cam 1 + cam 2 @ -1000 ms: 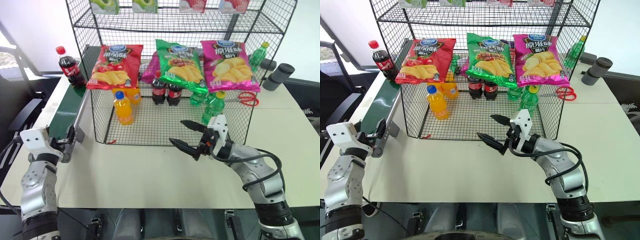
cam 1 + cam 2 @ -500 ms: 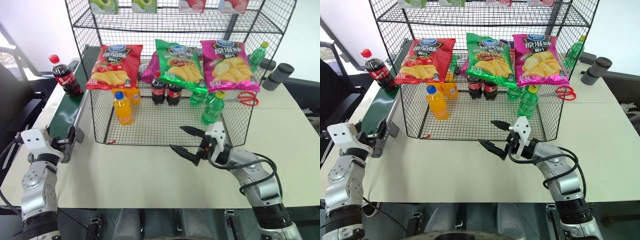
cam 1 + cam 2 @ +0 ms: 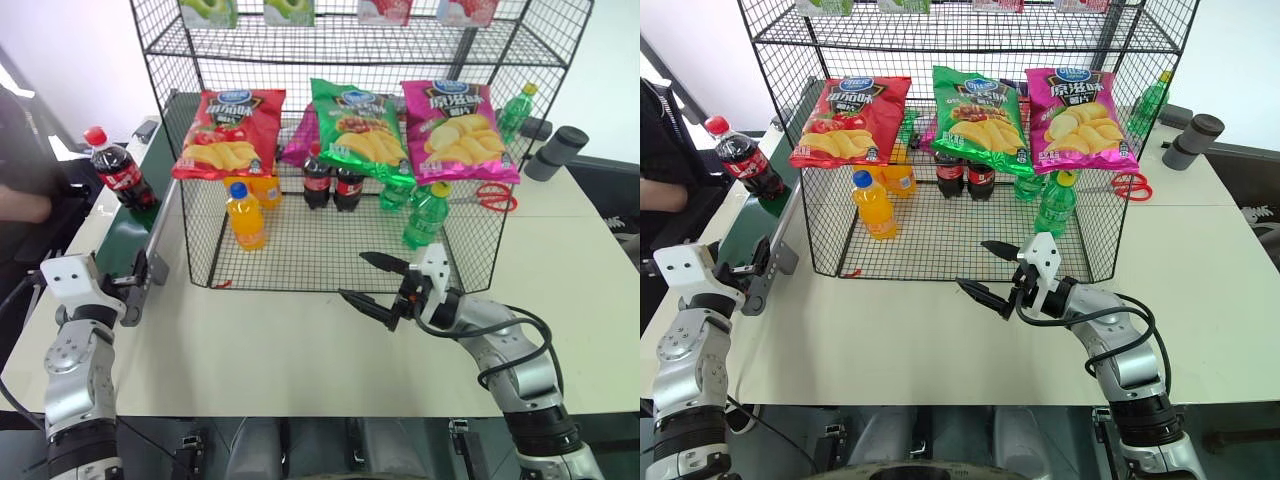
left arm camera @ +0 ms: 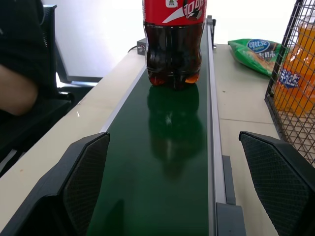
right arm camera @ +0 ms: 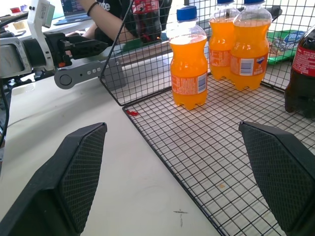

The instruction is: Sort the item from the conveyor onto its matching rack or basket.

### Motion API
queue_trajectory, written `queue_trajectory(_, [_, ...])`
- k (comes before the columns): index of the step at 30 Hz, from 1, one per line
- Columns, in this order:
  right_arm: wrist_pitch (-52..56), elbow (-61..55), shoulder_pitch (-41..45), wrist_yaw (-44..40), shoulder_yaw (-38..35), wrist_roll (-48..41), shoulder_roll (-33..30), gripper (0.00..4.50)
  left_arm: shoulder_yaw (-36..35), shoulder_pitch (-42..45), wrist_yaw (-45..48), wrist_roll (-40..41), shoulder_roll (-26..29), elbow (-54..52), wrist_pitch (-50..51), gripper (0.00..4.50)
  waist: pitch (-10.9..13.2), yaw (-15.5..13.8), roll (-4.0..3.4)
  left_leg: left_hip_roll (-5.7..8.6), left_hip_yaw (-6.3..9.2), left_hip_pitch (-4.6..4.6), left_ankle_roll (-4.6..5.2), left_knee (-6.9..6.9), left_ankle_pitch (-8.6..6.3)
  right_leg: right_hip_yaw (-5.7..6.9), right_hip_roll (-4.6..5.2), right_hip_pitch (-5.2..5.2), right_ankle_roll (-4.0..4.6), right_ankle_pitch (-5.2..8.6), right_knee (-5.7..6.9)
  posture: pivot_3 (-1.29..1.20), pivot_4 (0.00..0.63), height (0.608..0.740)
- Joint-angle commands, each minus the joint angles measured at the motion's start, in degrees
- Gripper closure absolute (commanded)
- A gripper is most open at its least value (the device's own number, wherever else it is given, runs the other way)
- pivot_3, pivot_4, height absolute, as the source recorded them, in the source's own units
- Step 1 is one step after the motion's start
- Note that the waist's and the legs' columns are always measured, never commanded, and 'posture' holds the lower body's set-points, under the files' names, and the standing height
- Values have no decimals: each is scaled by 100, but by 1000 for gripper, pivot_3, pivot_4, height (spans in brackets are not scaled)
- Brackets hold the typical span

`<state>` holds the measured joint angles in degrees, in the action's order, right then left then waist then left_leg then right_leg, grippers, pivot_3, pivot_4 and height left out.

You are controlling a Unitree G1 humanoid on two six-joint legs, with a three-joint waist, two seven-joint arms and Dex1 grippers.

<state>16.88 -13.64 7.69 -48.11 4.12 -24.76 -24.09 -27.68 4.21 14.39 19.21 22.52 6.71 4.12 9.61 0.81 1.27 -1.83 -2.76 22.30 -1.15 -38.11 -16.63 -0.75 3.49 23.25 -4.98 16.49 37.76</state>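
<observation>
Orange bottles and chip bags crowd the basket.

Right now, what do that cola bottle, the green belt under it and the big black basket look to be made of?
The cola bottle: likely clear plastic, since the dark liquid shows through, with a glossy red label. The green belt: probably smooth rubber or vinyl with a slight sheen, as it mirrors the bottle faintly. The black basket: thin wire grid, apparently metal with a black coating.
</observation>
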Motion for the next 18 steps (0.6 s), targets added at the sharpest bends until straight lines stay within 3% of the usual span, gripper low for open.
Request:
queue_trajectory(1, [3,-206,98,16,1,-68,20,28,-69,45,-55,-44,71,-43,-161,0,0,1,0,0,0,0,0,0,0,0,1,0,0,0,0,0,150,740])
queue_trajectory(18, [149,-277,195,83,35,-80,34,28,-229,61,-255,-52,215,-33,-406,0,0,2,0,0,1,5,-1,5,-1,1,7,5,1,0,-8,0,150,740])
